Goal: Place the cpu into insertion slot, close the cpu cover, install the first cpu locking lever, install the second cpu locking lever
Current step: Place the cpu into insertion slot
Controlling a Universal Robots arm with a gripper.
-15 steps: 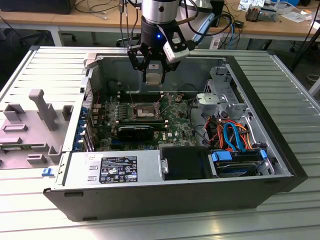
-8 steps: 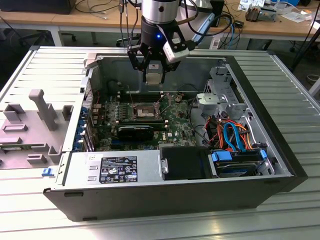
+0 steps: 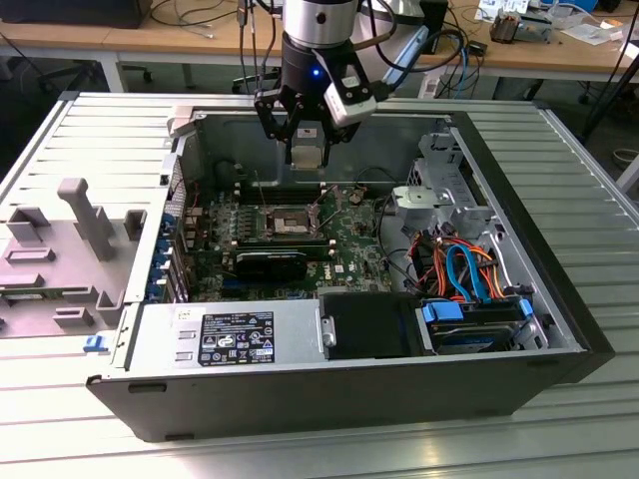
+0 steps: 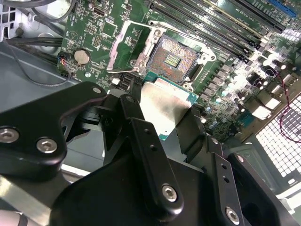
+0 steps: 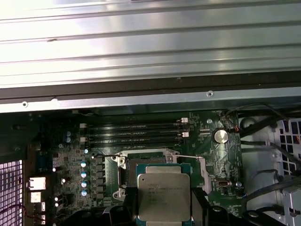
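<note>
My gripper (image 3: pixel 307 132) hangs over the open computer case, shut on the cpu (image 3: pixel 309 150), a flat silver-grey square chip. In both wrist views the cpu (image 4: pixel 164 108) (image 5: pixel 163 197) sits between the black fingers (image 4: pixel 134 110), held by two opposite edges. The insertion slot (image 4: pixel 174 59) (image 3: pixel 286 222) lies uncovered on the green board, dark in the centre with a silvery rim, a little below and ahead of the chip. The cpu cover (image 4: pixel 123 47) stands swung open beside the slot. The chip is above the slot and does not touch it.
Long black memory slots (image 4: pixel 211 21) run along one side of the socket. A black card (image 3: pixel 272 261) lies nearer the front, with the power supply (image 3: pixel 225 339) and a drive bay with blue and orange cables (image 3: pixel 464 271) beyond. A grey fixture (image 3: pixel 70 239) stands outside the case.
</note>
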